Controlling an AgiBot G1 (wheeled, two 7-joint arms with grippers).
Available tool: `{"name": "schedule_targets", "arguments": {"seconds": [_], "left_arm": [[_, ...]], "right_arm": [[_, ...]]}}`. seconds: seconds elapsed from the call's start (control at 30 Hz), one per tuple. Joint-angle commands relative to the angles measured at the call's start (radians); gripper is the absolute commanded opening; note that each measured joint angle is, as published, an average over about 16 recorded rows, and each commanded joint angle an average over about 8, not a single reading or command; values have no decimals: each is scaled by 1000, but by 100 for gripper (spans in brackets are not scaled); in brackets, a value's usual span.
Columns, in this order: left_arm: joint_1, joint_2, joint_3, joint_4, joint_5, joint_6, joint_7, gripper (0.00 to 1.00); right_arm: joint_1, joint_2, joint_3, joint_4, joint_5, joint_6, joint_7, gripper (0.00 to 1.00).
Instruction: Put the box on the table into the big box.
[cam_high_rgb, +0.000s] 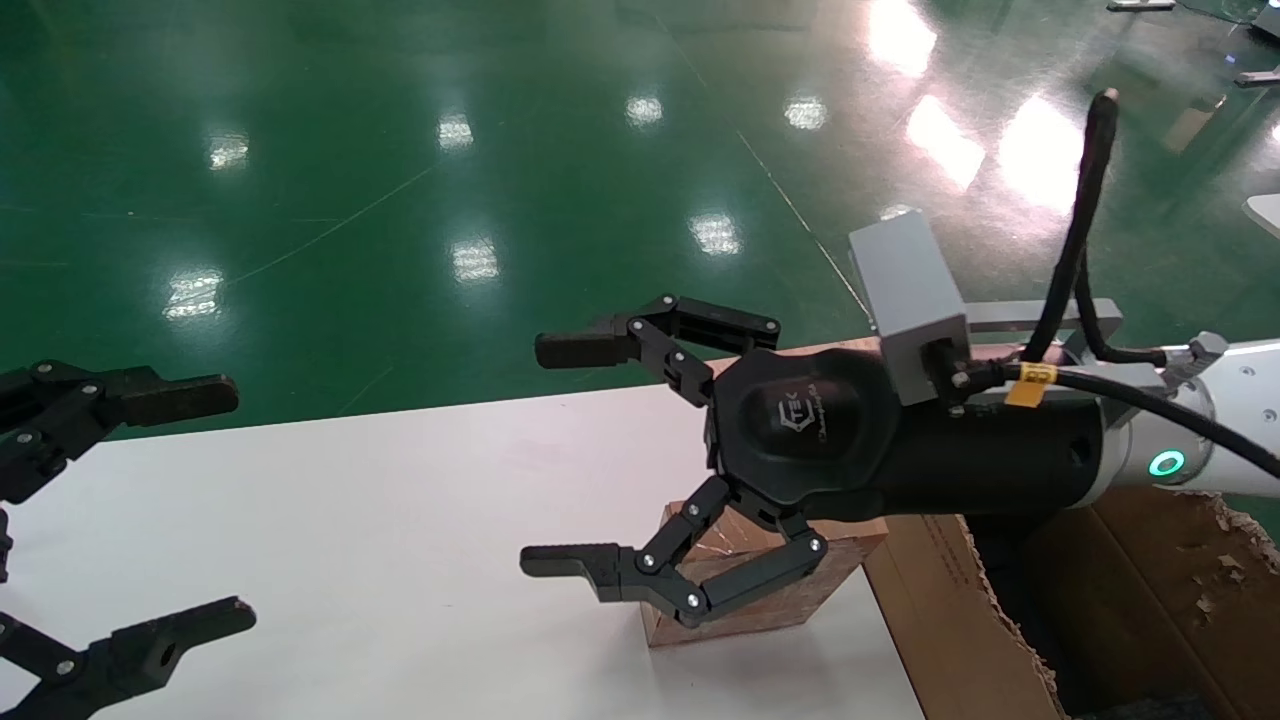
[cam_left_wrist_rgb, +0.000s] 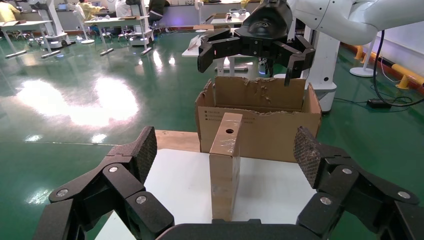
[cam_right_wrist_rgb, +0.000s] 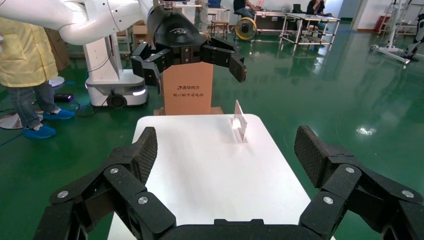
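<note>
1. Two pincers over the white worktop (cam_high_rgb: 400, 500), both spread wide and holding nothing.
2. Right pincer (cam_high_rgb: 560, 455) hovering above the box (cam_high_rgb: 760, 590), fingers apart, not touching it.
3. Left pincer (cam_high_rgb: 200, 510) at the worktop's left edge, well apart from the box.
4. Box standing on the worktop near its right end, just beside the big box (cam_high_rgb: 950, 610).
5. Big box open, with ragged torn edges.

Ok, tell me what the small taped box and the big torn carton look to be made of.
Small brown taped box: apparently cardboard, with glossy clear tape that glints near its round hole. Large brown torn-edged carton: corrugated cardboard by the look, matte, with ragged fibrous edges and small print on its side.
</note>
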Motion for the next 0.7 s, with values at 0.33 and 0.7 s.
{"name": "schedule_targets", "arguments": {"seconds": [0.33, 0.7], "left_arm": [[0, 0, 0, 0, 0, 0, 0, 100], [0, 0, 0, 0, 0, 0, 0, 1]], "right_arm": [[0, 0, 0, 0, 0, 0, 0, 100], [-8, 19, 0, -11, -16, 3, -2, 100]]}}
